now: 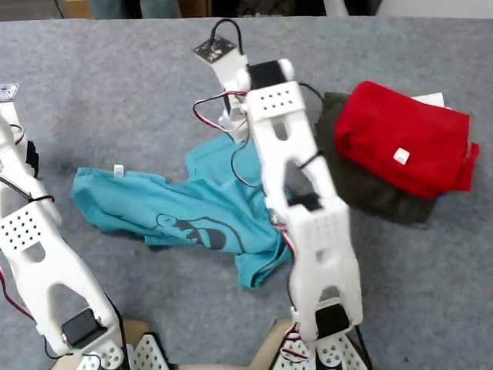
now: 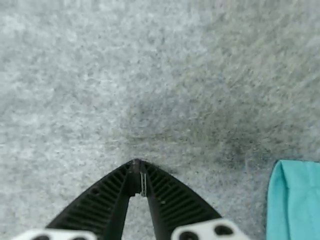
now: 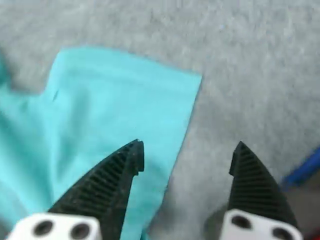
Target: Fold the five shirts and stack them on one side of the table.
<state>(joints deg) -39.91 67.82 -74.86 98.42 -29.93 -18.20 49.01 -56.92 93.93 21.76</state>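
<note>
A crumpled teal shirt (image 1: 192, 212) with a dark print lies in the middle of the grey table cover (image 1: 115, 85). My right gripper (image 3: 189, 150) is open just above a flat teal corner of that shirt (image 3: 110, 115), one finger over the fabric and the other over bare cover. In the high view the right arm (image 1: 308, 208) stretches over the shirt toward its far edge. My left gripper (image 2: 139, 167) is shut and empty over bare grey cover, with the teal shirt's edge (image 2: 295, 200) off to one side. A folded red shirt (image 1: 404, 135) rests on a dark olive one (image 1: 370, 193) at the right.
The left arm (image 1: 38, 254) stands along the table's left edge. A white piece (image 1: 431, 99) peeks out behind the red shirt. Open grey cover lies at the far left and along the front right.
</note>
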